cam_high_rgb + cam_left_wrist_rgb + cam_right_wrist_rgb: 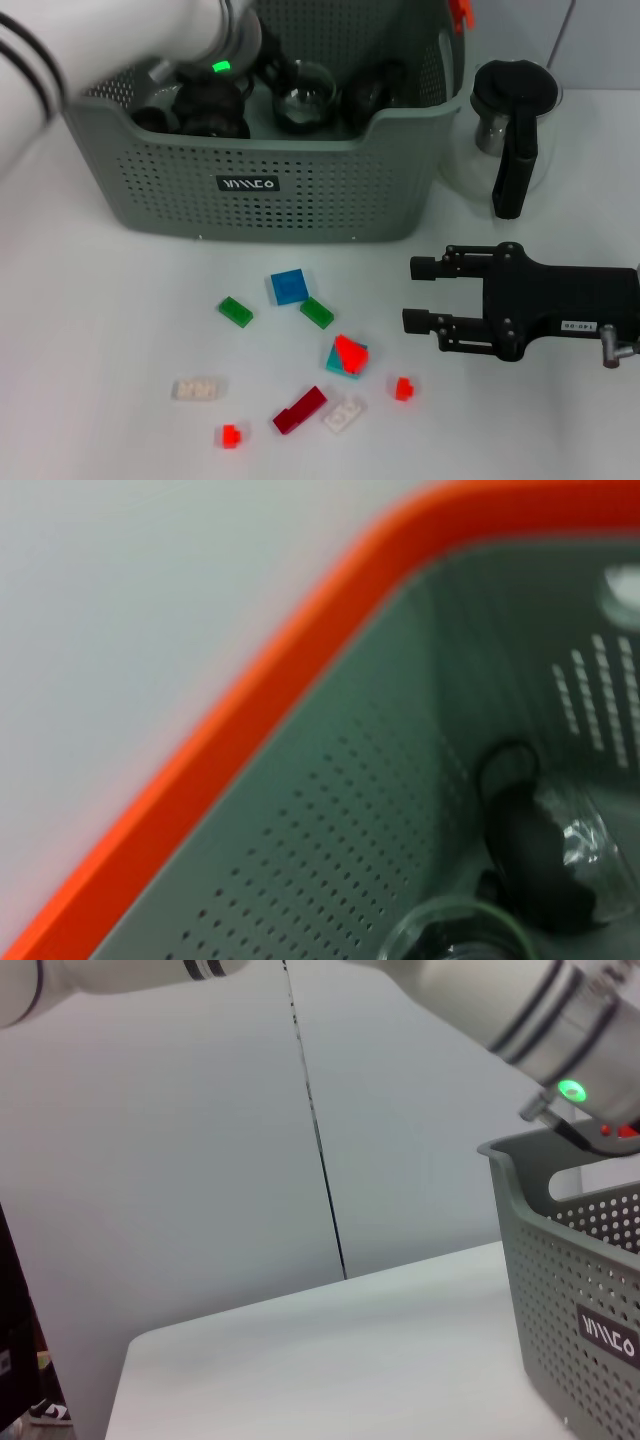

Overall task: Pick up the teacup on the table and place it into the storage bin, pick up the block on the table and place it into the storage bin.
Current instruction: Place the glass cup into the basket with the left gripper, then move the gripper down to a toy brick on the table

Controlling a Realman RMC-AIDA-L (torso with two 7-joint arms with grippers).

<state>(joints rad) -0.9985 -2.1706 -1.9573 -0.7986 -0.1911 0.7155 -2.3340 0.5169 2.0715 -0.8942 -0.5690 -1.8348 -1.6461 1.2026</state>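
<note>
Head view puts your left hand [205, 100] inside the storage bin [260, 185] at eleven o'clock, grip unreadable; next, send the partly open right hand [425, 295] for a block [288, 287].

Left tool [205, 100] down low, right tool [422, 295] with fingers apart.

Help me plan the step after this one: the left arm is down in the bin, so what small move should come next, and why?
Probably the left hand should let go of the teacup if it holds it, then lift straight out of the bin. Its fingers are hidden, so the grip can't be confirmed. The blocks lie on the table, and the right hand waits open beside them.
</note>
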